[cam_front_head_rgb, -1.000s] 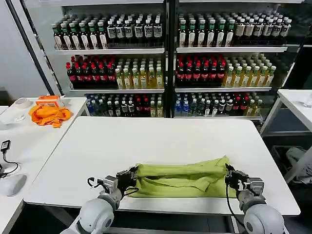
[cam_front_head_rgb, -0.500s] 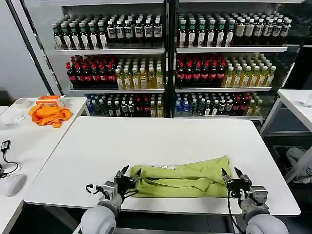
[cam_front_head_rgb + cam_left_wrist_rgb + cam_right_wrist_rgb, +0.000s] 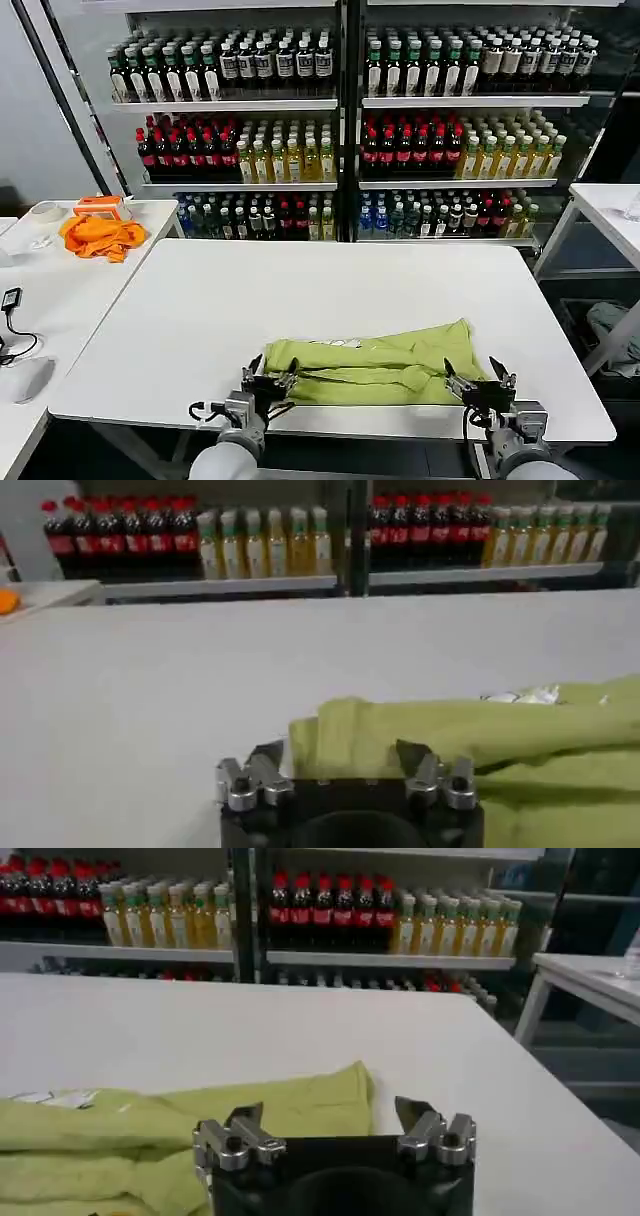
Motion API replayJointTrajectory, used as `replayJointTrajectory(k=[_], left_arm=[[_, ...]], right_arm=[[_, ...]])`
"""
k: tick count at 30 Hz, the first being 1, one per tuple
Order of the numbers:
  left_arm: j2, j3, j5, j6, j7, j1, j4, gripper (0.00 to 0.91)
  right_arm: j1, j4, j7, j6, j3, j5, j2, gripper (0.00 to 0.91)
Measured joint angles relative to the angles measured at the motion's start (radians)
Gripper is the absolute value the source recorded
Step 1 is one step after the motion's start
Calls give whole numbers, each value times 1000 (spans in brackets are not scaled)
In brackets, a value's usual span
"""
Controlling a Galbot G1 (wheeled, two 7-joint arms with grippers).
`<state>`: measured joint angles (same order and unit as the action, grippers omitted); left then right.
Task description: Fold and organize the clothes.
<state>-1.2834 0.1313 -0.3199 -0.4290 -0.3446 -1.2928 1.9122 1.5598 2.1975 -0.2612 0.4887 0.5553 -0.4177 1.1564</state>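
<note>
The light yellow-green T-shirt lies folded into a long band along the near edge of the white table, with a bit of white print showing on top. My left gripper is open at the band's left end. In the left wrist view the T-shirt has its end lying between the spread fingers of the left gripper. My right gripper is open at the right end. In the right wrist view the right gripper stands just short of the T-shirt.
A bright orange cloth lies on a side table at the left. Shelves of bottles stand behind the table, and another white table stands at the right. The far half of my table is bare.
Both grippers have opened, let go of the shirt's ends and drawn back toward the table's near edge. The shirt now rests on the table.
</note>
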Motion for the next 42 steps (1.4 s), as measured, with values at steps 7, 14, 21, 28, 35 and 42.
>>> replayJointTrajectory(k=[7,14,21,28,35,42], left_arm=[[-25,7,-16,2,-2,-28,10,20],[-28,17,-63,11,3,-38,21,20],[-3,52,-130,4,1,-23,44,10],[63,139,-223,-7,2,2,61,20],[169,258,-320,-14,-1,28,64,10],[213,299,-454,-24,0,55,115,20]], right_arm=[[19,18,-2,-3,7,7,9,907],[30,26,-3,-11,12,9,12,907],[23,25,-6,-16,8,4,13,907],[4,14,-9,-16,10,-11,1,907],[-17,1,-10,-16,7,-28,-6,907],[-21,-1,-15,-12,1,-28,-3,907]])
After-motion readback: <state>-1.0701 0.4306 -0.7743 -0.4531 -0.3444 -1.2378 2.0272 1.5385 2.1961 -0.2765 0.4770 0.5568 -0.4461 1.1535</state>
